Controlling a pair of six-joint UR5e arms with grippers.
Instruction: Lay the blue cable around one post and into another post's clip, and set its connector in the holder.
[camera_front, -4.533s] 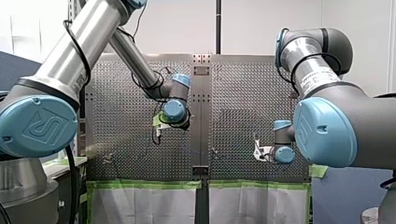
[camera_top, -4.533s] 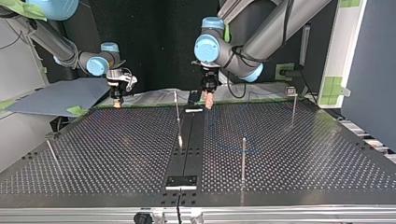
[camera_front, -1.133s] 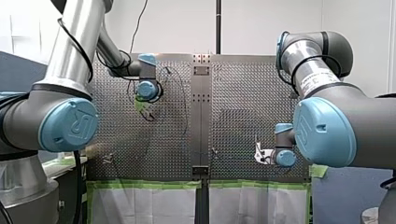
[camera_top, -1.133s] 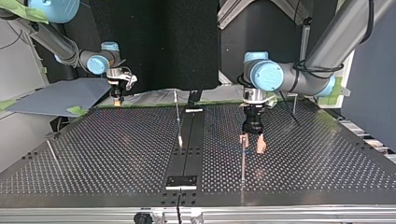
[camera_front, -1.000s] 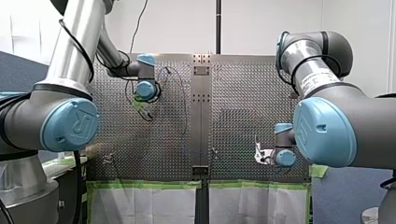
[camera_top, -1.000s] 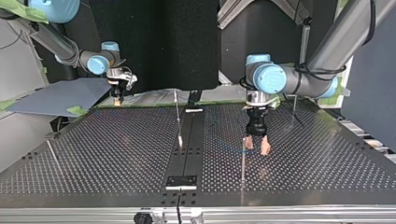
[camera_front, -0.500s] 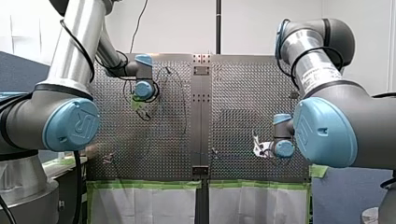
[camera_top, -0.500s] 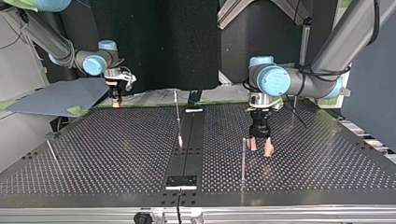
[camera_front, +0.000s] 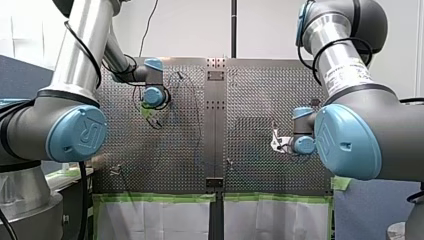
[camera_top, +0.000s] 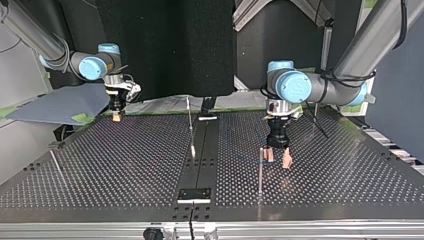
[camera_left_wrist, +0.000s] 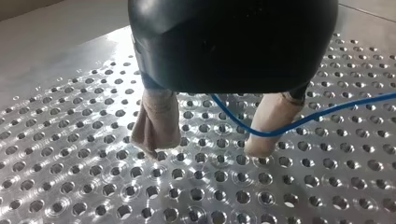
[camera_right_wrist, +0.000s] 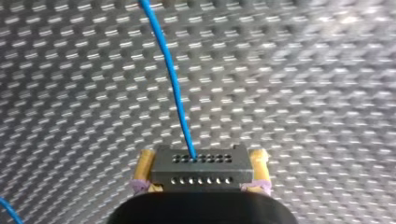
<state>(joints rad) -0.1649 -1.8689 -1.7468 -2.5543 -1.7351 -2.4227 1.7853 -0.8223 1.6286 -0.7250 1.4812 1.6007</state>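
Observation:
My left gripper (camera_left_wrist: 208, 147) stands open just above the perforated table, its beige fingers (camera_left_wrist: 156, 123) apart. The blue cable (camera_left_wrist: 280, 127) runs between them and across the front of one finger. In the top view this gripper (camera_top: 278, 158) hangs right beside a thin metal post (camera_top: 260, 167), and the cable (camera_top: 243, 158) is a faint line on the plate. My right gripper (camera_right_wrist: 201, 154) is shut, yellow pads on a grey connector (camera_right_wrist: 198, 171) from which the cable (camera_right_wrist: 170, 79) leads away. It hovers at the top view's far left (camera_top: 116, 115).
More posts stand on the table: one near the middle strip (camera_top: 190, 125), one at the back right (camera_top: 314, 115), a short one at the left edge (camera_top: 55, 162). A black block (camera_top: 195, 194) sits on the centre strip near the front rail.
My right gripper has carried the connector a little toward the top view's left and up in the front view. My left gripper moved well right and forward to beside the post and opened.

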